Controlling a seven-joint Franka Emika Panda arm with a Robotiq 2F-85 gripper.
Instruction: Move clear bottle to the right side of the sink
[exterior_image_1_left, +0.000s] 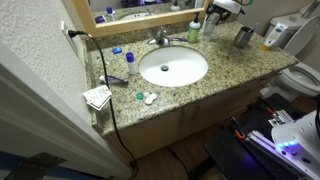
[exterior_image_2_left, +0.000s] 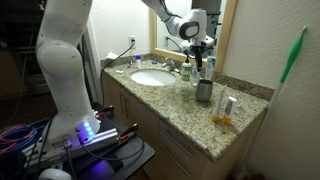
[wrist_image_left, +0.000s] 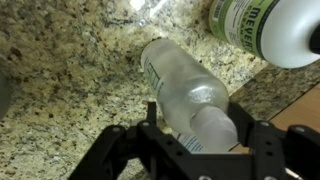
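Gripper (wrist_image_left: 200, 128) sits at the bottom of the wrist view w/ its two black fingers open on either side of the clear bottle (wrist_image_left: 185, 85), around its near end. The rest of the bottle slants away from us toward the speckled counter (wrist_image_left: 60, 70) below, and seems to be on the granite, tho we can't be sure. Beyond it, at the top of that view, we see the rounded end of a white bottle (wrist_image_left: 270, 30) w/ a green label, near but not touching. In both ext. views the gripper (exterior_image_1_left: 222, 12) (exterior_image_2_left: 197, 45) hangs above the counter's back edge by the mirror (exterior_image_1_left: 140, 8), btwn the sink and the metal cup. That's where the clear bottle is, and we can pick it out in those views. Front to back in an ext. view: folded papers (exterior_image_1_left: 97, 97) at the front corner by the wall, a black cable (exterior_image_1_left: 105, 85) draped over that end, a few small bits near the front edge, then the white oval sink (exterior_image_1_left: 173, 67) mid-counter. The faucet (exterior_image_1_left: 160, 38) stands behind it, a green bottle (exterior_image_1_left: 194, 32) at the back edge just beside the faucet, and the metal cup (exterior_image_1_left: 243, 37) farther along toward the other end. From that end in an ext. view, the cup (exterior_image_2_left: 204, 90) is nearest, then the green bottle (exterior_image_2_left: 186, 70), then the sink (exterior_image_2_left: 150, 77).
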